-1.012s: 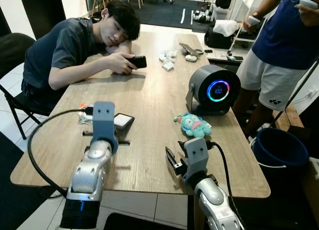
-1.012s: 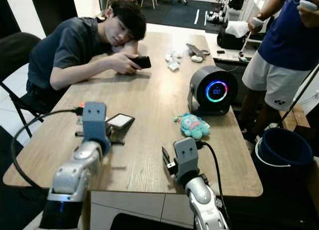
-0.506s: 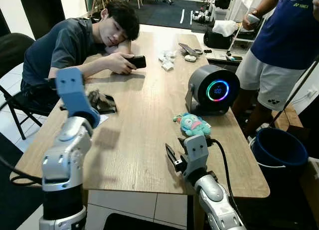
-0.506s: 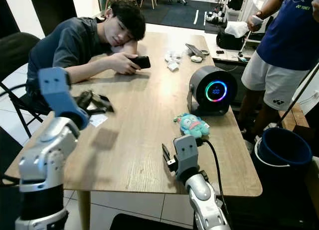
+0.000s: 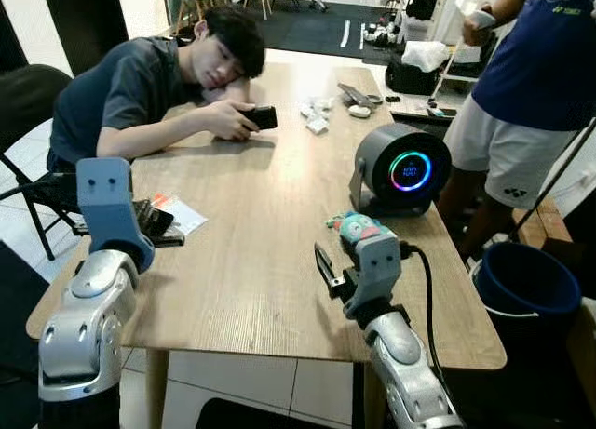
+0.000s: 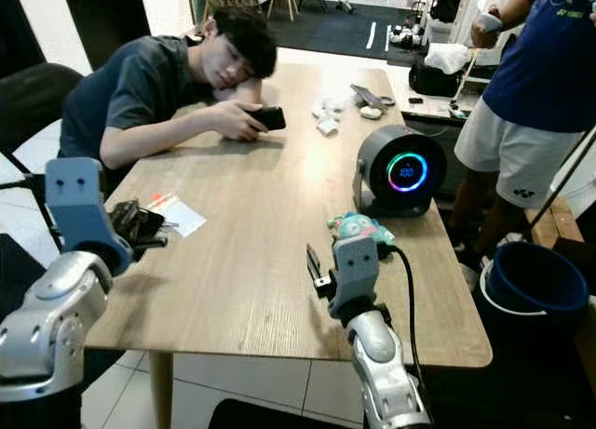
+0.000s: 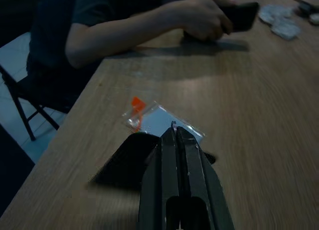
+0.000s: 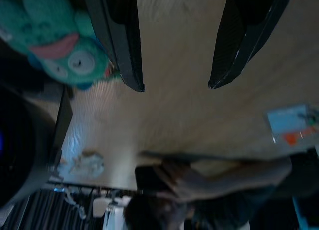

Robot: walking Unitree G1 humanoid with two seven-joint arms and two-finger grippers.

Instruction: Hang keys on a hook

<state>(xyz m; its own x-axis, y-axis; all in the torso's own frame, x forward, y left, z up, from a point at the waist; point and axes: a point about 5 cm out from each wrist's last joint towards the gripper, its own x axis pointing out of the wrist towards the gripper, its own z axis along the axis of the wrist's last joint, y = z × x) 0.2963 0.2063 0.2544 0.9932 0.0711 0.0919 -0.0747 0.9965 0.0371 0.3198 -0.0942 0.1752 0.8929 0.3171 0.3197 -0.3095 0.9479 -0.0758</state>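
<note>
Carrying the keys [image 5: 154,221] clenched in its fingers, the left gripper [image 7: 175,132] is hovering above a packet [image 5: 182,213], needing a hook next; right gripper [image 8: 174,85] is idling, splayed.

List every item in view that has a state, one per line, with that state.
left pincer: shut, raised above the table's left edge.
right pincer: open, holding nothing, over the table.
round speaker: lit, ring glowing.
plush toy: lying on the table.
plastic bag: lying flat.
phone: held in the person's hand.
</note>
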